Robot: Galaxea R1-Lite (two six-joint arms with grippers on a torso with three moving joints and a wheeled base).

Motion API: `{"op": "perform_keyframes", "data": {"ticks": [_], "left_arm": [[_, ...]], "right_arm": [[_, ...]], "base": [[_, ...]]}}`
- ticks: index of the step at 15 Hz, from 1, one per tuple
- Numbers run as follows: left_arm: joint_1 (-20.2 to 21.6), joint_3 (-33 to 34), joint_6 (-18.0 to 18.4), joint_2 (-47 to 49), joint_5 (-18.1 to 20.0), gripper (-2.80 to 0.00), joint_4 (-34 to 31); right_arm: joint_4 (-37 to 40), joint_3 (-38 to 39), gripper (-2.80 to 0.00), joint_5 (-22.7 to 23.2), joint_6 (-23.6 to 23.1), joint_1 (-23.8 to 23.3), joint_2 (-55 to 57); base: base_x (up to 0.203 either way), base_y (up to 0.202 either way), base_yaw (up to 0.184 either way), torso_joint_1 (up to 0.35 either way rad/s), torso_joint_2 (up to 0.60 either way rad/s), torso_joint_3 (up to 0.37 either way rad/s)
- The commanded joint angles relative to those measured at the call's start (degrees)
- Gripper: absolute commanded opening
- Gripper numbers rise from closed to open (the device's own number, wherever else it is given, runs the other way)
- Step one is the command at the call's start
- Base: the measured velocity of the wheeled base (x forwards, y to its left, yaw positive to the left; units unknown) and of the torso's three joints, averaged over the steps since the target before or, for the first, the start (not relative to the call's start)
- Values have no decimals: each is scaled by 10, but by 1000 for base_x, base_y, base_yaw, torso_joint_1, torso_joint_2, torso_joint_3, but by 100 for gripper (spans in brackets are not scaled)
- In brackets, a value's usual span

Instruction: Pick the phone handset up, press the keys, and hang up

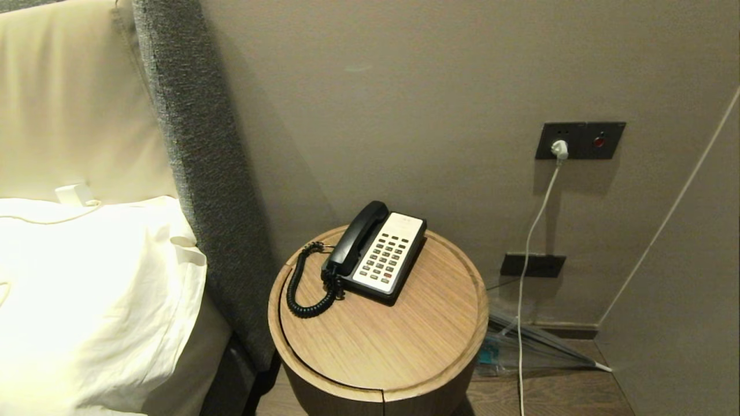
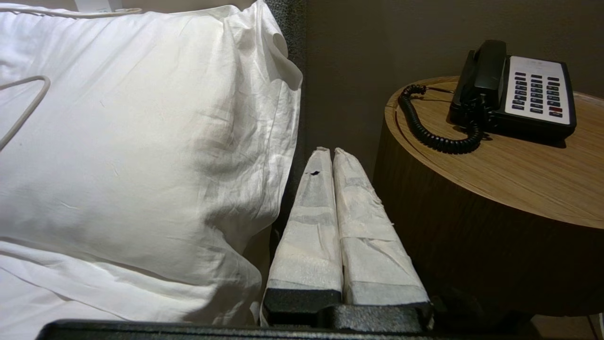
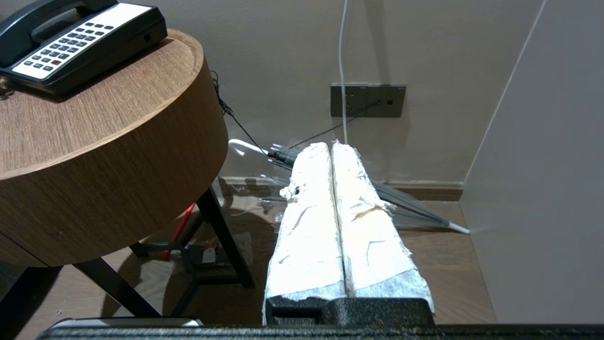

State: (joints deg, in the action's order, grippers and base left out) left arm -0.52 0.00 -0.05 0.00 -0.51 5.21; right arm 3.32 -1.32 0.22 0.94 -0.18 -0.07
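phone handset (image 1: 356,237) sits on cradle atop round table (image 1: 404,341); left gripper (image 2: 329,153) and right gripper (image 3: 330,147) both clenched empty, parked low; coiled cord (image 1: 306,289) could snag lift, drag base off edge

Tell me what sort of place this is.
Probably a hotel bedroom: a white pillow against a padded headboard, and a round wooden bedside table carrying a corded desk phone with its phone handset cradled.

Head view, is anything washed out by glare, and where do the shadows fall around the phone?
Head view: the pillow is overexposed, its folds nearly lost; the phone casts a soft shadow toward the table's near edge. Left wrist view: pillow bright but creases readable. Right wrist view: dark under the table.
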Motion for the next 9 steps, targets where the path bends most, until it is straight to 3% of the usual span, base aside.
{"op": "perform_keyframes", "data": {"ticks": [1,9], "left_arm": [[-1,23,0,0,0,-280,1],[-1,23,0,0,0,-280,1]], "right_arm": [[0,0,-280,0,0,0,1],[0,0,-280,0,0,0,1]], "base": [[0,0,0,0,0,0],[0,0,0,0,0,0]]}}
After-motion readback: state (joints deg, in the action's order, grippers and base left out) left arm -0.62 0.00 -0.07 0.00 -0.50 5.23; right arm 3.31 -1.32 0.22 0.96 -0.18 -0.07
